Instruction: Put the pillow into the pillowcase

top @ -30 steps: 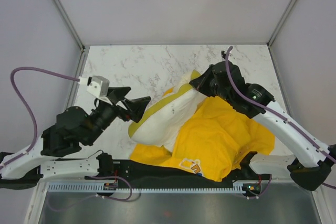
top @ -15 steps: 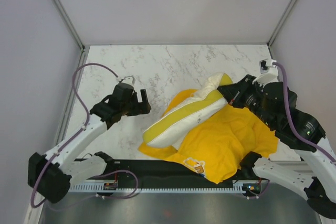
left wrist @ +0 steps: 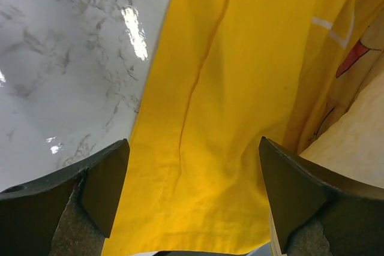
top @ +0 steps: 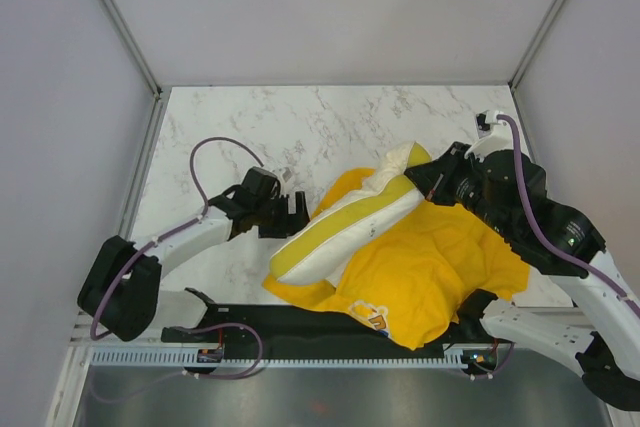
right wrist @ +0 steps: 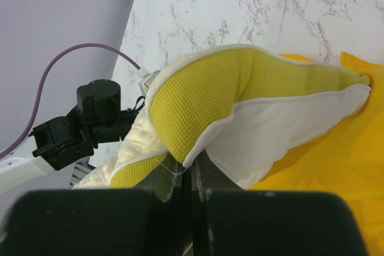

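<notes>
First, lower the left tool (top: pixel 292 215), its fingers spread wide, onto the left edge of the bright yellow thin fabric pillowcase (top: pixel 430 267) on the white marble counter (top: pixel 300 127); aim to pinch one layer only. The plump white, yellow-banded pillow (top: pixel 345 227) lies slantwise on the case, not inside. The right tool (top: pixel 432 177), pressed together on the pillow's far corner, should hold it raised.

White, grey-veined marble tabletop (top: pixel 300 117) showing bright light glare (left wrist: pixel 135 31), enclosed by pale grey walls (top: pixel 330 7) and slanting metal posts (top: pixel 115 17).
</notes>
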Robot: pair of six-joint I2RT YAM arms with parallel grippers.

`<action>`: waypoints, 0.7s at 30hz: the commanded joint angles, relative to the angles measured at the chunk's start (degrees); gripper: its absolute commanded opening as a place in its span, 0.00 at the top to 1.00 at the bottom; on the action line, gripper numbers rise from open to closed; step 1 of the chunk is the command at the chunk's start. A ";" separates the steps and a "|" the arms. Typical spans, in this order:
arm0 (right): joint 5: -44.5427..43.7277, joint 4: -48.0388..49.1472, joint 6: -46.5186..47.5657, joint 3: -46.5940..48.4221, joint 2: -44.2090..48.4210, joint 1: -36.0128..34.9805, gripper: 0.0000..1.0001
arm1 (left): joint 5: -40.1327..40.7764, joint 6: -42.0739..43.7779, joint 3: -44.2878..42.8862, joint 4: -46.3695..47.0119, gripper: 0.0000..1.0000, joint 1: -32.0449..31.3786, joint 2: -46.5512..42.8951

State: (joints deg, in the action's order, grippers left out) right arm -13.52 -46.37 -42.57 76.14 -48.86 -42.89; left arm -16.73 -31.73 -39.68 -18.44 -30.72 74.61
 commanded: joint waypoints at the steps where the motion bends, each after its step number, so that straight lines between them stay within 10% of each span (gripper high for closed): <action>1: 1.21 1.81 1.52 0.94 0.43 0.09 1.00 | -3.31 -1.67 -0.83 3.67 0.05 -1.88 4.39; 11: 1.57 1.90 1.61 1.64 0.35 0.09 1.00 | 6.10 -2.73 -4.43 2.09 0.11 -5.57 18.63; 19: 1.48 2.42 1.61 0.94 0.26 0.09 1.00 | 8.11 -2.11 -4.88 1.83 0.93 -7.95 20.24; 21: 1.56 2.86 1.52 0.50 0.08 0.09 1.00 | 10.47 -2.11 -5.14 0.16 0.98 -7.95 18.04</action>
State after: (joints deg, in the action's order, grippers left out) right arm -12.86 -46.33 -42.19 76.14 -48.88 -42.89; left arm -12.73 -34.98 -46.63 -12.84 -38.26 93.34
